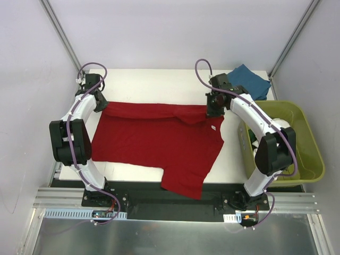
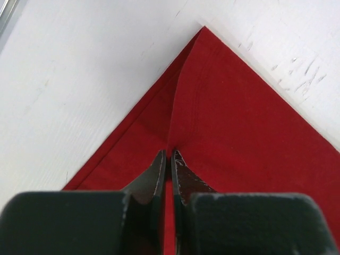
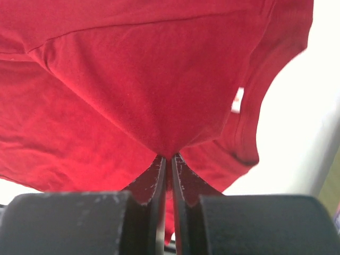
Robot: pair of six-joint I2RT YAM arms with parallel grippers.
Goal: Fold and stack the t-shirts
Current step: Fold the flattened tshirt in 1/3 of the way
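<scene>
The deep red t-shirt [image 1: 159, 141] lies spread across the white table, and one sleeve hangs over the near edge. My left gripper [image 1: 101, 104] [image 2: 170, 154] is shut on a crease of the red cloth [image 2: 228, 122] near the shirt's far-left corner. My right gripper [image 1: 214, 109] [image 3: 170, 156] is shut on a pucker of red cloth [image 3: 143, 90] beside the collar, lifting it a little. The white neck label [image 3: 237, 100] shows by the neckband. A folded teal-blue t-shirt [image 1: 249, 79] rests at the far right corner.
An olive-green tub [image 1: 311, 154] stands at the table's right edge, next to the right arm. Something white [image 1: 287, 124] shows inside it, partly hidden by the arm. Bare white table [image 1: 154, 85] lies behind the red shirt.
</scene>
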